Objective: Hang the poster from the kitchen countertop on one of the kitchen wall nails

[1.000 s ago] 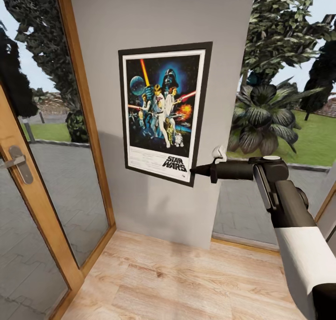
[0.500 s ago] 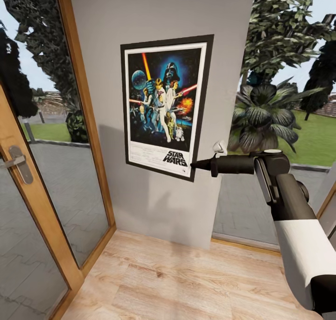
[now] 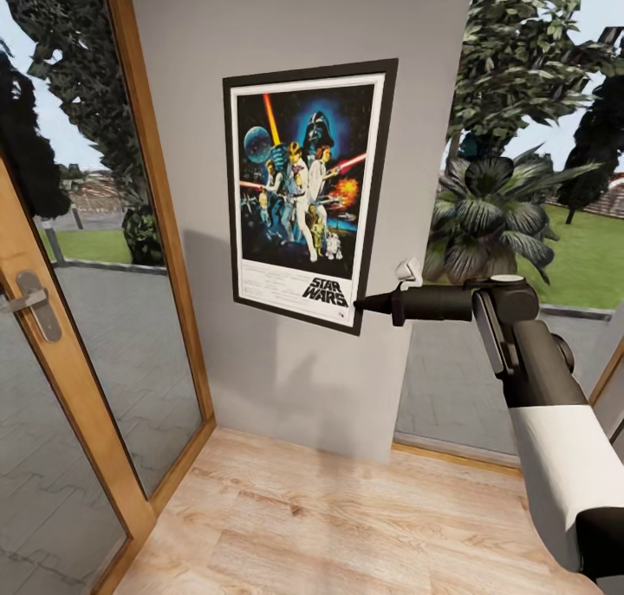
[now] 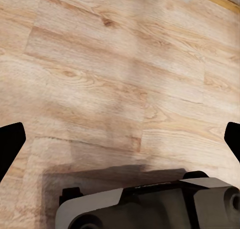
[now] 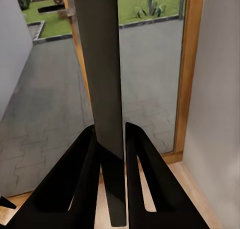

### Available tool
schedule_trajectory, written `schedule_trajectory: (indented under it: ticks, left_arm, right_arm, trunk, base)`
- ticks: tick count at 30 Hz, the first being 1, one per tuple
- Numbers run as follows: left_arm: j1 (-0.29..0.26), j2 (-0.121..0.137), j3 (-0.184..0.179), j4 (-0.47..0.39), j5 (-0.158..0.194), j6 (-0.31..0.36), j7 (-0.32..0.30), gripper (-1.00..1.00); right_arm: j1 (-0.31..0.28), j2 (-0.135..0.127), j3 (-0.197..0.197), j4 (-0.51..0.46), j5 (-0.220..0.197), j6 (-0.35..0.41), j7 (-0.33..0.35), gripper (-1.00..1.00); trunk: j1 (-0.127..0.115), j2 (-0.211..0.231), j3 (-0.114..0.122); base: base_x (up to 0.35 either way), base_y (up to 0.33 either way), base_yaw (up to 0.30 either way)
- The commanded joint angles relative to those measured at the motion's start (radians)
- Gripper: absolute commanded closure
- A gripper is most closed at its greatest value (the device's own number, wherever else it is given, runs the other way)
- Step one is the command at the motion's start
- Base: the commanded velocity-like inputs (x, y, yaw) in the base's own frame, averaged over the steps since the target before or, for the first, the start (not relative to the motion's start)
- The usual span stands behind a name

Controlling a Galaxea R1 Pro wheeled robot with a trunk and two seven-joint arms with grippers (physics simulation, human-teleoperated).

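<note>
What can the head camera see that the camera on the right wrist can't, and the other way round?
Head view: the poster's printed face, with colourful figures and the Star Wars title, held against the grey wall, plus the right arm reaching to its lower right corner.

Right wrist view: the poster seen edge-on as a thin dark slab, with the right claw's two black fingers pressed on either side of it.

Both show the poster in the right claw's grip, the grey wall, wood-framed glass, pale wood floor and paving outside.
</note>
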Motion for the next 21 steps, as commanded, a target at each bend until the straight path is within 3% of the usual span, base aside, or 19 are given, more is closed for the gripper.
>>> schedule_trajectory:
  ticks: [1,21]
  left_arm:
    - [0.0,0.0,0.003,-0.002,-0.004,0.007,-0.006,-1.0]
    - [0.0,0.001,0.001,-0.001,-0.005,0.008,-0.006,-1.0]
  right_arm:
    - [-0.003,0.0,0.001,0.0,0.002,0.01,0.005,1.0]
    - [-0.012,0.0,0.003,-0.002,0.002,0.009,0.005,1.0]
  trunk:
    - [0.001,-0.001,-0.001]
    - [0.001,-0.001,-0.001]
  base:
    - [0.0,0.0,0.0]
    - [0.0,0.0,0.0]
